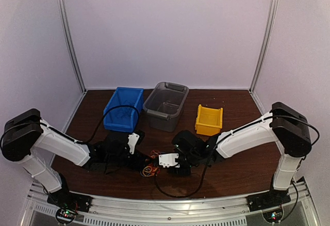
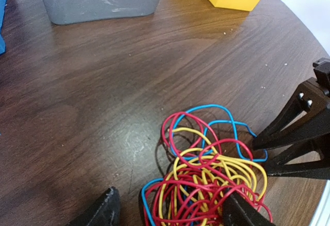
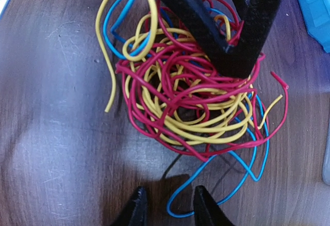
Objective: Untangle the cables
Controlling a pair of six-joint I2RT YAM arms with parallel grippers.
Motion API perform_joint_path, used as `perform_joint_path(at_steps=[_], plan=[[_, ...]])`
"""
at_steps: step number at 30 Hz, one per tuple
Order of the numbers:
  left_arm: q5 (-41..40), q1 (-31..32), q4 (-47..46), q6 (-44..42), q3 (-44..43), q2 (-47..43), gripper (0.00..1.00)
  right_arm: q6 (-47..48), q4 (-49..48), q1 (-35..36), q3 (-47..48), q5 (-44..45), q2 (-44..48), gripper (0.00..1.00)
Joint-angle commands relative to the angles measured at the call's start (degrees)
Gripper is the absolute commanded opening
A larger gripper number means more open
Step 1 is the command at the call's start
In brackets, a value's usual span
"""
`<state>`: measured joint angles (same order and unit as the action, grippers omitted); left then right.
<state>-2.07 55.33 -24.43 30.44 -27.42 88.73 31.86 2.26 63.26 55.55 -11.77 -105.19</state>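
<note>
Two arms fold low over the worktop (image 1: 242, 177), reaching inward from the near corners so that their wrists meet just left of the middle, close to the near edge. The left arm (image 1: 62, 146) rises from its base to a black joint by the left edge, then slopes down and to the right. The right arm (image 1: 247, 133) mirrors it, with its joint high by the right edge and its white forearm sloping down and to the left.

Between the two wrists lie the cables (image 3: 191, 97), a tangled heap of red, yellow and blue wires flat on the dark wood. The left gripper (image 2: 172, 214) stands open, its fingers wide and set on either side of the heap; wires lie between them but are not pinched. The right gripper (image 3: 170, 210) is open too, though more narrowly. Its fingertips are just short of the heap, and a loose blue loop curves across the gap between them.

A blue bin (image 1: 118, 120), a grey bin (image 1: 162, 116) and a yellow bin (image 1: 209, 127) stand in a row toward the far edge, well apart from the heap.
</note>
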Motion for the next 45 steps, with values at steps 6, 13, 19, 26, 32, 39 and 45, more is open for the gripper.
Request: perform_joint_path(at_steps=[6, 13, 19, 26, 32, 39, 45], plan=[[0.05, -0.88, -2.55, 0.59, 0.39, 0.92, 0.67, -0.87, 3.50, -1.08, 2.01, 3.14, 2.10, 0.00], [0.36, -1.97, -3.68, 1.07, 2.93, -0.39, 0.67, -1.80, 9.45, -8.69, 5.20, 2.70, 16.46, 0.00], [0.56, -2.82, -3.82, 1.13, 3.64, -0.58, 0.66, -1.91, 17.93, -14.18, 15.34, 0.57, 21.38, 0.00], [0.54, -2.95, -3.52, 0.77, 3.29, -0.23, 0.65, -2.64, 25.34, -16.83, 27.48, -1.47, 22.82, 0.00], [0.39, -2.95, -3.18, 0.77, 3.23, -1.19, 0.64, -3.97, 30.00, -17.12, 35.78, -7.76, 22.87, 0.00], [0.26, -1.54, -7.56, -3.11, 5.18, -16.86, 0.73, -6.18, 33.26, -17.20, 43.83, -15.56, 22.47, 0.00], [-2.20, 2.70, -10.40, -14.01, -3.35, -20.37, 0.75, -8.74, 33.55, -18.15, 52.82, -19.09, 20.41, 0.00]])
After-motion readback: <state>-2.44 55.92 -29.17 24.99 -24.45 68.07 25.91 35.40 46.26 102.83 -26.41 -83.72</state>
